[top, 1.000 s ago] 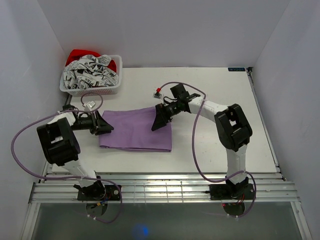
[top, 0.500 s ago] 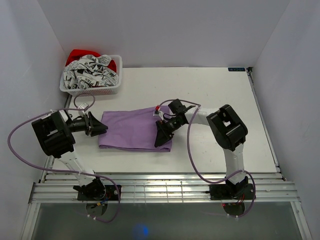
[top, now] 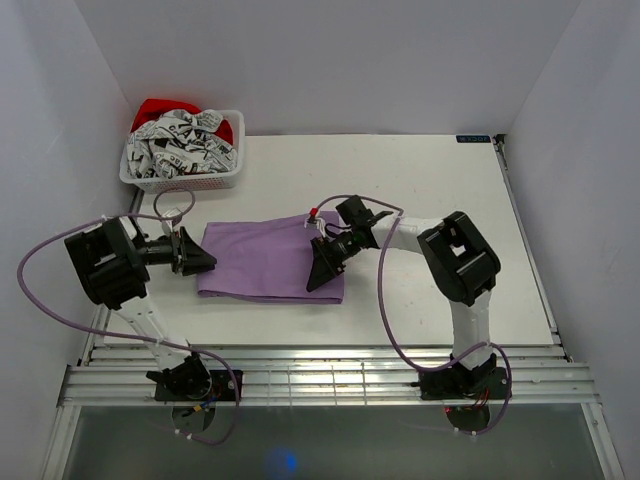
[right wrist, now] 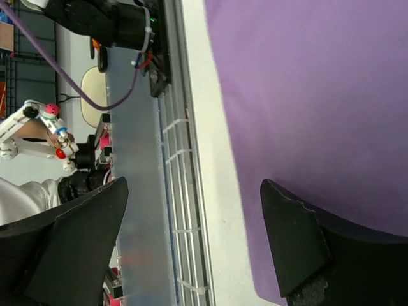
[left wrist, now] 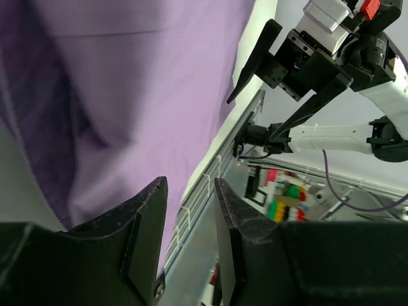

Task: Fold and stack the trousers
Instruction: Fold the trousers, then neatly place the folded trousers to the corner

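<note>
The lilac trousers (top: pixel 262 260) lie folded into a flat rectangle on the white table (top: pixel 430 180). My left gripper (top: pixel 208 263) sits low at their left edge. In the left wrist view it (left wrist: pixel 190 185) is open part-way with nothing between the fingers (left wrist: pixel 143 236), and the purple cloth (left wrist: pixel 140 76) lies just ahead. My right gripper (top: pixel 320 272) hovers over the trousers' right end near the front corner. It (right wrist: pixel 191 188) is wide open and empty, with one finger (right wrist: pixel 293 242) above the cloth (right wrist: pixel 306 83) and the other past the cloth's edge.
A white basket (top: pixel 228 178) heaped with patterned and red laundry stands at the back left corner. Metal rails (top: pixel 320 365) run along the near table edge. Purple cables loop beside both arms. White walls close in the table on the left, back and right.
My right gripper has moved from the trousers' far right corner toward the near right corner. The left arm has swung slightly left, its gripper staying at the cloth's left edge.
</note>
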`<state>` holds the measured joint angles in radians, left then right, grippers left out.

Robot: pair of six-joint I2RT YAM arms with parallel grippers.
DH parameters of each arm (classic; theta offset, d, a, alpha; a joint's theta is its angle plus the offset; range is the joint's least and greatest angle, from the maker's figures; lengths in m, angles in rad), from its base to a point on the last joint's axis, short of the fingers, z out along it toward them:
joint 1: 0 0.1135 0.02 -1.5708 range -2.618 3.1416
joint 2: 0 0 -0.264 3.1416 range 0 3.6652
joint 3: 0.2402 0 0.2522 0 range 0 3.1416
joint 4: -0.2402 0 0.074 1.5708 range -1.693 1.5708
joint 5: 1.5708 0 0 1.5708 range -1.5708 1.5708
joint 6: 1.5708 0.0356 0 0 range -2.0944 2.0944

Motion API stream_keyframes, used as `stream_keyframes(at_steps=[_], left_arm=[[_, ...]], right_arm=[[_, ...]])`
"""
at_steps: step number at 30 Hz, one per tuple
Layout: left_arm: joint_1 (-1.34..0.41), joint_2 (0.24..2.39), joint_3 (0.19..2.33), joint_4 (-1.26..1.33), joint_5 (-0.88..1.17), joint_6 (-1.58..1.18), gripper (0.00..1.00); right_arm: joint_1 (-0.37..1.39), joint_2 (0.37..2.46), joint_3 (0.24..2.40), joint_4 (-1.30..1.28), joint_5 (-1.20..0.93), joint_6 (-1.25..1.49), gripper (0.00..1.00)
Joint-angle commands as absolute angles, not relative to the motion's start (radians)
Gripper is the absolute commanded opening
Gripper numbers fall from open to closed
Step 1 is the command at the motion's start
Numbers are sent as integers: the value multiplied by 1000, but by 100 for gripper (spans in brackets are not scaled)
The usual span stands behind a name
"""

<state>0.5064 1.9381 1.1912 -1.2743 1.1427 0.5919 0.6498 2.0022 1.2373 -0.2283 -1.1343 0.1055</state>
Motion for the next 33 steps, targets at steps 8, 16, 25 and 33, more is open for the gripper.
stream_keyframes(at_steps=[8, 16, 25, 33], left_arm=[[509, 2082, 1069, -1020, 1086, 485, 41], [503, 1938, 1215, -1235, 1290, 725, 45], [450, 2040, 1307, -1116, 1532, 620, 42], [440, 2098, 1213, -483, 1183, 26, 40]], right_arm=[[540, 2089, 1215, -336, -1042, -46, 80], [537, 1964, 1425, -283, -1155, -34, 77], [503, 2143, 1532, 300, -1151, 420, 77], [417, 2391, 1614, 399, -1014, 572, 77]])
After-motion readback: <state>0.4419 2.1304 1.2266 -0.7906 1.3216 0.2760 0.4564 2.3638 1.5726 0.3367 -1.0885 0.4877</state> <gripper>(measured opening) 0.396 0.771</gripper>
